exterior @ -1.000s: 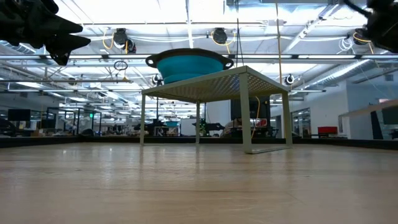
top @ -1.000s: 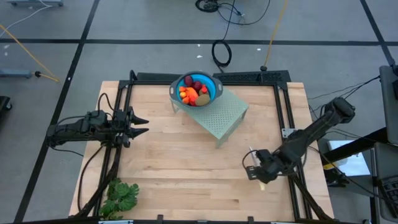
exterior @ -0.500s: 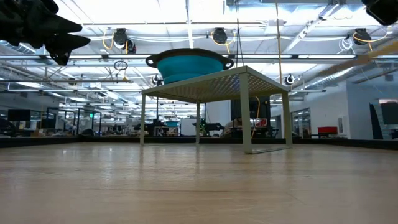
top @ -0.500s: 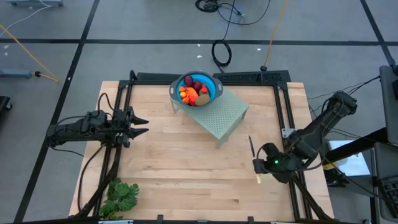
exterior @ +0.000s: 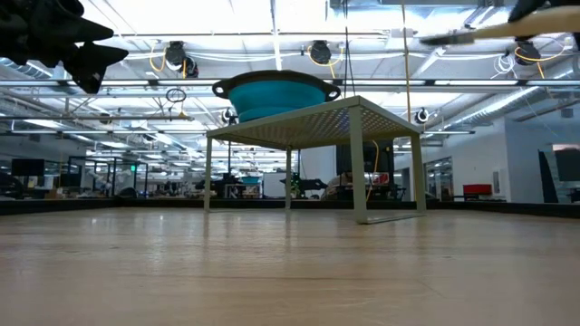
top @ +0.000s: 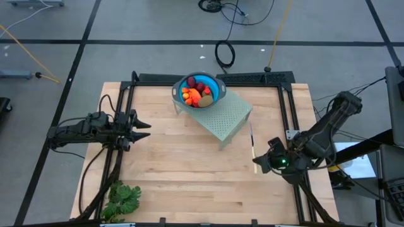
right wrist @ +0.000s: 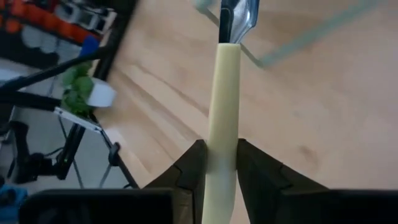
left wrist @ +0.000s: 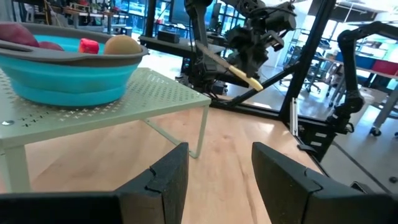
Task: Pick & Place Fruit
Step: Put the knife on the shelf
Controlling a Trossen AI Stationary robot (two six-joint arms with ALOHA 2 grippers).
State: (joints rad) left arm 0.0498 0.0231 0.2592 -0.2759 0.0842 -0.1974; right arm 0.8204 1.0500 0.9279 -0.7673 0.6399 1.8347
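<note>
Right wrist view | right fingers (right wrist: 219,163) clamp knife (right wrist: 224,106) | left fingers (left wrist: 214,177) apart

In the low view the bowl (exterior: 275,94) hides the fruit inside it. The knife (exterior: 494,30) at one o'clock is blurred, and its far end is cut off by the edge. In the right wrist view the knife blade (right wrist: 235,15) runs out at twelve o'clock.
</note>
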